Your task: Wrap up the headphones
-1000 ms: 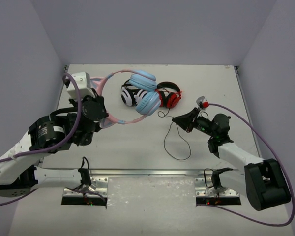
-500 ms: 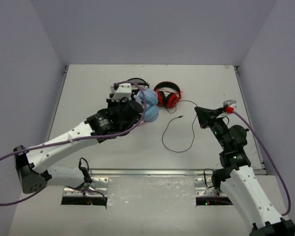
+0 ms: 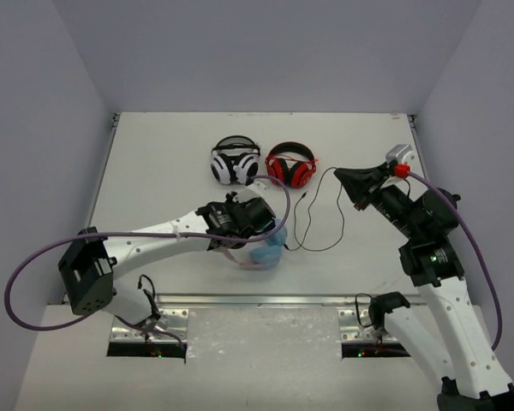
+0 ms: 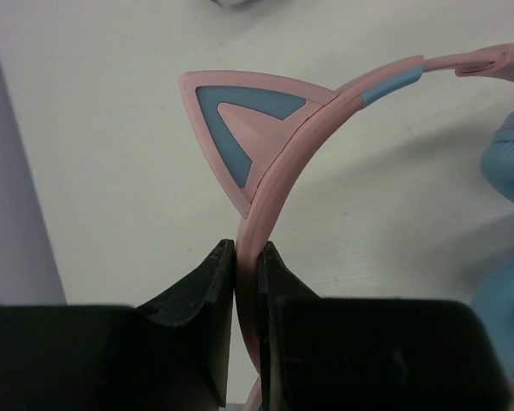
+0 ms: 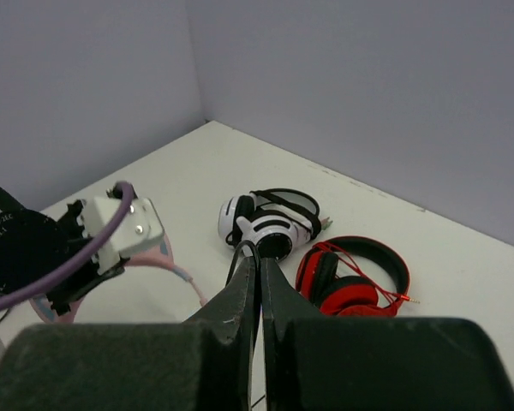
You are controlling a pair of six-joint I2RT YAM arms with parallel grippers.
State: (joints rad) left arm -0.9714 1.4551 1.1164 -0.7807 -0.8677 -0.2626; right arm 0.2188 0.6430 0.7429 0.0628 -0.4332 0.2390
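My left fingers [image 4: 247, 251] pinched the pink headband of the headphones [image 3: 265, 249], which were near the table's [image 3: 154, 163] front edge. My right fingers [image 5: 259, 262] were pressed together on the cable [image 3: 321, 250]. I judged that neat turns needed steady, gentle tension.

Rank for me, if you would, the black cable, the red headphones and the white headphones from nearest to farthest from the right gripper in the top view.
1. Black cable: pinched in the right gripper.
2. Red headphones: to its left, toward the far side.
3. White headphones: farther left, beside the red pair.
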